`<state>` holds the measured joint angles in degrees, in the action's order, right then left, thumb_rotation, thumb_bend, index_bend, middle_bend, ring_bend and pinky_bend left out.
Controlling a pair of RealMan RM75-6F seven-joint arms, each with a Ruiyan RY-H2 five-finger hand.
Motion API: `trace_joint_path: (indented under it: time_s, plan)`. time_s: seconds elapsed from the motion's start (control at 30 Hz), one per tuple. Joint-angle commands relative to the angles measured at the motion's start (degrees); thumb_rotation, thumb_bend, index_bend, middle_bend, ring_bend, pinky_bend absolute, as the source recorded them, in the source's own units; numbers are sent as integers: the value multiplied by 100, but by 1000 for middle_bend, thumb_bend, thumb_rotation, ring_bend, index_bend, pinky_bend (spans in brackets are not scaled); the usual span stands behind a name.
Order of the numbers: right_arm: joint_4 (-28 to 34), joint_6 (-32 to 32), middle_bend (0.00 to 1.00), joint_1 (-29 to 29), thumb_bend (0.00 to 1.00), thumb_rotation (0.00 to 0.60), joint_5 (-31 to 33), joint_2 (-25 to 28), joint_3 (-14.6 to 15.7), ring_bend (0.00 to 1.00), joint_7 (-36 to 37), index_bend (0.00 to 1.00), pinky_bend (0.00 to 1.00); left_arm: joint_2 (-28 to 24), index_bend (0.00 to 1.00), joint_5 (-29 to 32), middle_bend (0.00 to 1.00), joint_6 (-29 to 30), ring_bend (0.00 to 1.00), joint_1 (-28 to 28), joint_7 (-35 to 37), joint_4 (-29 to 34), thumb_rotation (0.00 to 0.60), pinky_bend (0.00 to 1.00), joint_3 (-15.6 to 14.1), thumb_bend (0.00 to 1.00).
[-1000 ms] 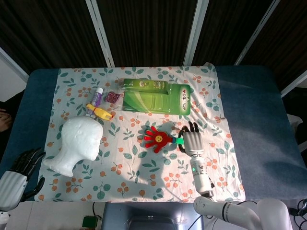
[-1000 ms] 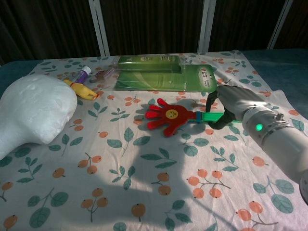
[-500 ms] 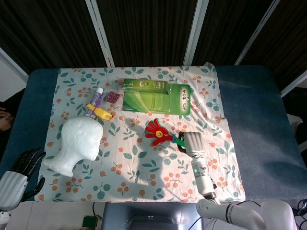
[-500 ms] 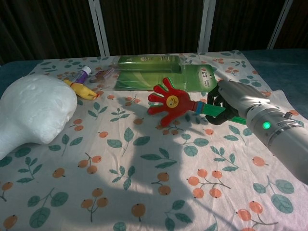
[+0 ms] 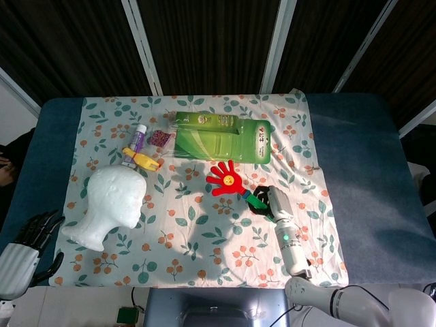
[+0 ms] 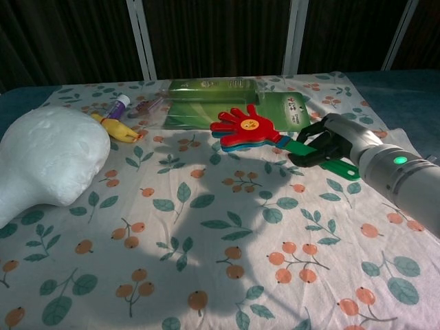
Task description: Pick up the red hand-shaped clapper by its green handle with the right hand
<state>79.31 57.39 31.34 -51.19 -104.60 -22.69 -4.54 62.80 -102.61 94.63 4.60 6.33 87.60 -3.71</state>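
Observation:
The red hand-shaped clapper [image 5: 224, 179] [image 6: 243, 127] hangs above the floral cloth, its palm tilted flat and its shadow on the cloth below. My right hand [image 5: 271, 201] [image 6: 328, 144] grips its green handle [image 6: 306, 152] [image 5: 253, 198], dark fingers wrapped round the shaft; the handle's end [image 6: 342, 168] sticks out beneath the hand. My left hand [image 5: 35, 235] hovers above the table's lower left corner, fingers apart and holding nothing; the chest view does not show it.
A white foam head [image 5: 112, 201] [image 6: 45, 159] lies at the left. Green packages [image 5: 221, 136] [image 6: 230, 103] sit behind the clapper. A purple tube [image 5: 139, 137] and a yellow toy [image 5: 143, 159] lie near the head. Blue table [image 5: 361, 170] extends beyond the cloth at right.
My right hand closed round the green handle and lifted the clapper off the cloth; the red palm rose and swung toward the green packages, tilting flatter.

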Motion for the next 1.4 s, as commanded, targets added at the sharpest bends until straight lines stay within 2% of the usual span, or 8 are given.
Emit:
trace_joint_path:
  time_s: [0.03, 0.2, 0.3, 0.43, 0.77, 1.1, 1.27, 1.4]
  plan:
    - [319, -469, 971, -178, 490, 600, -276, 302, -139, 869, 1016, 977, 976, 3, 0, 28, 0, -24, 0, 20, -1, 5, 600, 115, 25, 441]
    - [781, -1249, 983, -440, 508, 600, -2020, 897, -70, 902, 3644, 947, 1000, -9, 0, 67, 0, -101, 0, 52, -58, 60, 600, 115, 42, 442]
    - [526, -296, 985, -593, 552, 600, -3783, 999, 282, 947, 5375, 925, 1000, 12, 0, 62, 0, -104, 0, 33, -98, 52, 600, 115, 22, 442]
    - [-215, 1279, 995, -747, 627, 600, -4634, 660, 554, 967, 6200, 925, 1000, 24, 0, 104, 0, -167, 0, 60, -105, 40, 600, 115, 38, 443]
    - [-973, 1681, 1000, -589, 713, 600, -4543, 327, 949, 1000, 5838, 946, 1000, 15, 0, 113, 0, -207, 0, 76, -129, 66, 600, 115, 34, 444]
    - [340, -1146, 1000, -116, 745, 600, -2232, 1154, 997, 1000, 1553, 985, 1000, -6, 0, 116, 0, -157, 0, 59, -90, 71, 600, 115, 40, 443]
    - [1523, -1923, 1000, -98, 752, 600, -2128, 1847, 776, 1000, 3143, 984, 1000, 7, 0, 101, 0, -131, 0, 44, -99, 57, 600, 115, 34, 443]
    - [2196, -1567, 1000, -335, 765, 600, -4059, 2430, 886, 1000, 6196, 984, 1000, 14, 0, 105, 0, -169, 0, 66, -139, 72, 600, 115, 42, 443]
